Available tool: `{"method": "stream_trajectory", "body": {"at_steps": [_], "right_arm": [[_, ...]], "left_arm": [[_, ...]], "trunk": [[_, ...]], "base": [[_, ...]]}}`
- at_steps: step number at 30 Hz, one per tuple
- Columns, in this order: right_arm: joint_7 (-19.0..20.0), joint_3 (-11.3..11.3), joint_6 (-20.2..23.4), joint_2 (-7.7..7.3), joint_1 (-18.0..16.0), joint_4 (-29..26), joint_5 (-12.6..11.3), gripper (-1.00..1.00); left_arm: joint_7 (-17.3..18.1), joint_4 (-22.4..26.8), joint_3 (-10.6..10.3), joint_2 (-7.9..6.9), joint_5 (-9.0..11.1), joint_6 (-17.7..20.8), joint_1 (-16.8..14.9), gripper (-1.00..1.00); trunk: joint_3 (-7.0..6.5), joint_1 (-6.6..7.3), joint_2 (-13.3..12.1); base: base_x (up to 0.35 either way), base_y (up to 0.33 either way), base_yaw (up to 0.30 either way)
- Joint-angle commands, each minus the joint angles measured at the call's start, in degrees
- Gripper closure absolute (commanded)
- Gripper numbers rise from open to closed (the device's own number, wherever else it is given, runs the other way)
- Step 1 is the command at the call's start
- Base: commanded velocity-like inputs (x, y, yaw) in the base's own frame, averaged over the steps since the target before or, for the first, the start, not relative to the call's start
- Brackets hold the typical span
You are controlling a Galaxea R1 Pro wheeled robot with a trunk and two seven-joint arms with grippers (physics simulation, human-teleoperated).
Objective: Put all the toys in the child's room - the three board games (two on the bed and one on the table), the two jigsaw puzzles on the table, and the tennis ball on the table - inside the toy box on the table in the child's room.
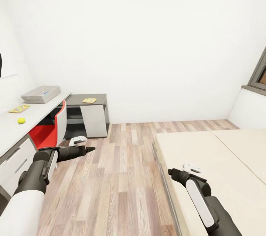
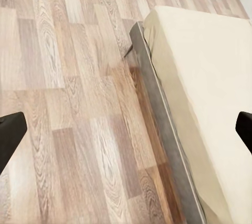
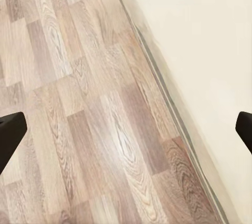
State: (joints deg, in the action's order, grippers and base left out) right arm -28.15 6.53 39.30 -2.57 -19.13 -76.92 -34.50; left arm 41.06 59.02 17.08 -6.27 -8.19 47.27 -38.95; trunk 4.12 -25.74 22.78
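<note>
The toy box (image 1: pixel 40 94) stands at the far end of the table (image 1: pixel 9 132) on the left, with a bluish edge showing inside it. In front of it lie one of the jigsaw puzzles (image 1: pixel 19 108) and the tennis ball (image 1: pixel 21 120). A second flat yellowish piece (image 1: pixel 89 100) rests on the dark side unit; I cannot tell whether it is a puzzle or a game. The bed (image 1: pixel 214 158) at the right is bare, and the board games are out of view. My left gripper (image 1: pixel 89 149) (image 2: pixel 126 129) hangs open over the floor. My right gripper (image 1: pixel 170 172) (image 3: pixel 126 132) is open above the bed's edge.
A red chair (image 1: pixel 50 130) is tucked under the table beside the dark grey side unit (image 1: pixel 92 112). Wood-plank floor (image 1: pixel 118 177) runs between table and bed. White drawers (image 1: pixel 14 158) front the table near my left arm. A window frame (image 1: pixel 260 73) sits at the right.
</note>
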Motion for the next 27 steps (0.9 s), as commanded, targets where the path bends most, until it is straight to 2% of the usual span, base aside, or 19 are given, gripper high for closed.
{"method": "stream_trajectory", "body": {"at_steps": [1, 20, 27], "right_arm": [[-0.59, 0.15, 0.07, -0.06, -0.07, -0.07, -0.58, -1.0], [-0.59, 0.15, 0.07, -0.06, -0.08, -0.07, -0.65, -1.0], [-0.59, 0.15, 0.07, -0.06, -0.05, -0.07, -0.65, -1.0]], "left_arm": [[0.57, 0.05, 0.14, 0.03, -0.6, 0.19, -0.07, -1.0], [0.52, 0.05, 0.14, 0.12, -0.6, 0.19, -0.07, -1.0], [0.52, 0.05, 0.14, 0.12, -0.6, 0.19, -0.07, -1.0]], "trunk": [[0.14, -0.04, 0.14], [0.14, -0.04, 0.14], [0.14, -0.04, 0.14]], "base": [[-0.001, -0.007, 0.002], [0.0, -0.071, 0.001], [0.0, -0.048, 0.165]]}}
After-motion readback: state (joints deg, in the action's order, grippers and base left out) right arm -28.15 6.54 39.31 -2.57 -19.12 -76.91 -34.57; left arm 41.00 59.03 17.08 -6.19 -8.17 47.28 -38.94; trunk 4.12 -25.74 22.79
